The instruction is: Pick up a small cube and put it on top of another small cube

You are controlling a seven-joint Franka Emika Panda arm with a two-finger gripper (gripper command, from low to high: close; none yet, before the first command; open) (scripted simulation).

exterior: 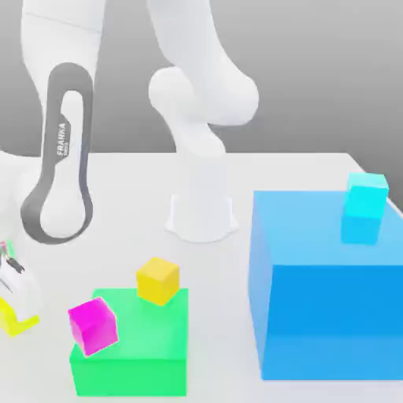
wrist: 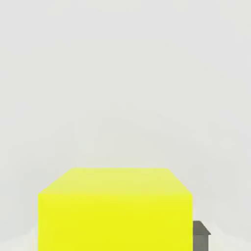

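Note:
The small cube [exterior: 11, 323], bright lemon yellow, sits low at the exterior view's far left edge, on the white table. My gripper [exterior: 12, 308] comes down on it from above, and the white hand covers the cube's top. The hand view has the same small cube [wrist: 115, 211] close up between the jaws, with one grey fingertip [wrist: 201, 236] against its side. The gripper is shut on it. The other small cube [exterior: 157, 279], golden yellow, rests on the back edge of a green block [exterior: 138, 354], well to the right of the gripper.
A magenta cube [exterior: 93, 325] sits on the green block's front left corner. A tall blue block [exterior: 327, 307] stands at the exterior view's right with a cyan cube [exterior: 364, 206] on top. The arm's white base [exterior: 201, 205] stands behind, in the middle.

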